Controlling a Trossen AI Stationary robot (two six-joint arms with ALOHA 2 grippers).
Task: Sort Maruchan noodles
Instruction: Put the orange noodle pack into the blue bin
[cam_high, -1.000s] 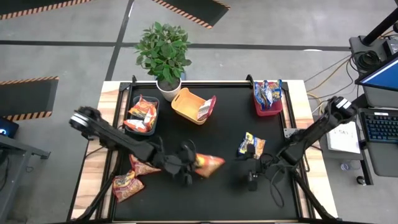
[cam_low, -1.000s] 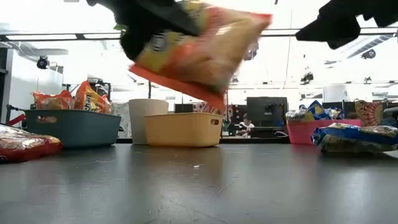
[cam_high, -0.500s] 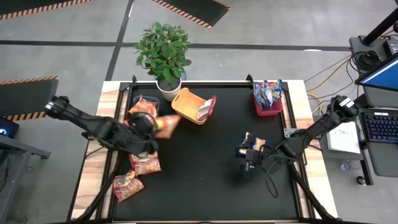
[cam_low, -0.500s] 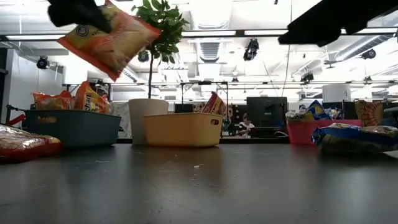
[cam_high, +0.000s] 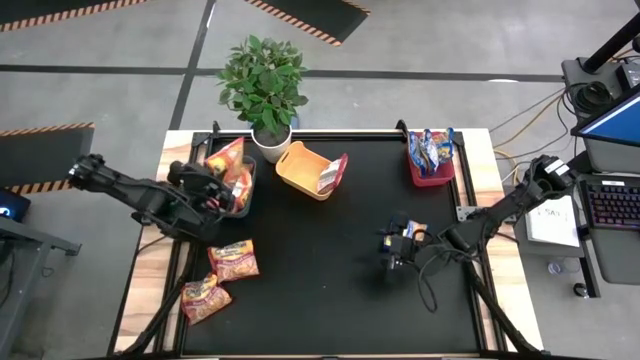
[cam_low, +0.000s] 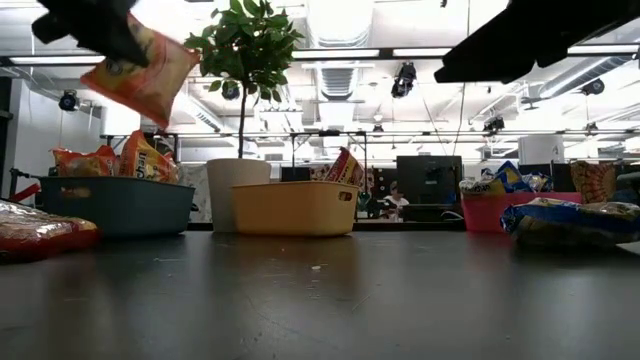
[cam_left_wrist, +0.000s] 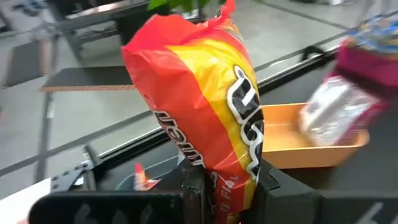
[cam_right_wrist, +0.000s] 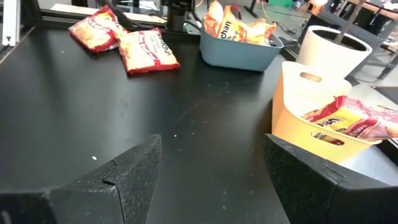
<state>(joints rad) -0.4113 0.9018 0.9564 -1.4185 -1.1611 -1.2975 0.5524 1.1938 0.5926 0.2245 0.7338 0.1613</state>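
My left gripper (cam_high: 212, 178) is shut on an orange noodle packet (cam_high: 228, 158), held in the air over the dark teal bin (cam_high: 247, 196) at the far left; that bin (cam_low: 115, 205) holds more orange packets. My right gripper (cam_high: 393, 252) stands open, nothing between its fingers (cam_right_wrist: 211, 168), just on the near side of a blue-and-yellow packet (cam_high: 408, 231) lying flat on the table. Two pinkish-red packets (cam_high: 233, 260) (cam_high: 205, 298) lie flat at the near left. My left gripper pinches one short end of the orange packet (cam_left_wrist: 225, 186) between its two fingers (cam_left_wrist: 194, 190). The rest of the packet (cam_left_wrist: 199, 106) stretches out beyond the fingertips. In the low view the packet (cam_low: 140, 70) hangs tilted, lifted clear above the teal bin.
An orange-yellow bin (cam_high: 300, 172) with a pinkish-red packet (cam_high: 332, 173) stands at the far middle. A red bin (cam_high: 430, 172) with blue packets stands at the far right. A potted plant (cam_high: 262, 90) sits at the far edge beside the teal bin.
My left gripper has carried the orange packet from the table's near middle up and toward the far left, turning as it went; the packet now hangs over the teal bin. My right gripper has moved a little toward the far edge, up to the blue-and-yellow packet, staying open.
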